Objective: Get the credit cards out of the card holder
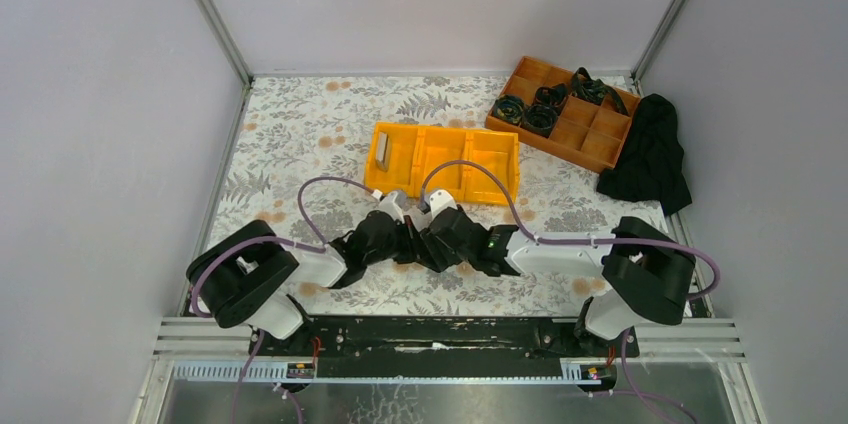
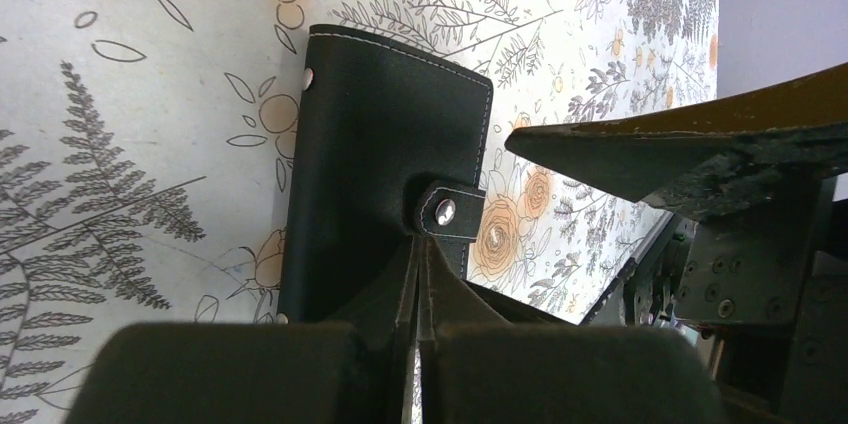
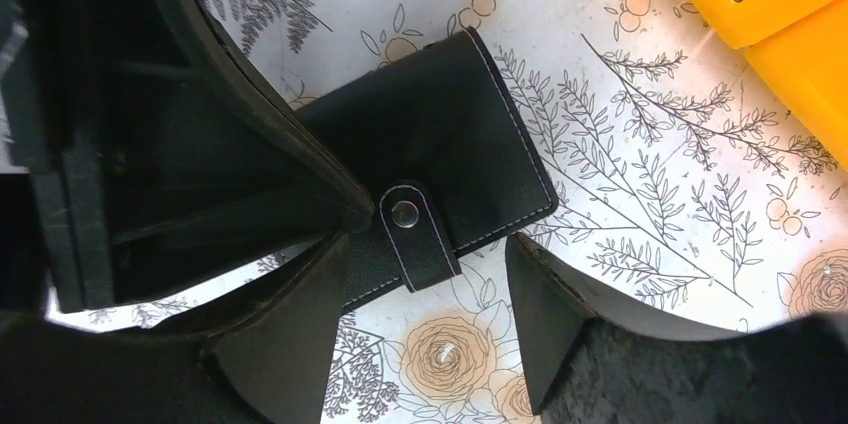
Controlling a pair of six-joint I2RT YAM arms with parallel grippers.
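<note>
Lying fastened, card holder, left claw pinched, right claw spread

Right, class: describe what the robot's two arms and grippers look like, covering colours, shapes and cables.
Both arms match: bulky black joint housings with white links. The left arm and right arm each trail a looping purple cable. The left gripper and right gripper have black wedge-shaped fingers tapering to narrow tips.

1 card holder, 1 yellow bin, 1 tray — 1 cloth.
</note>
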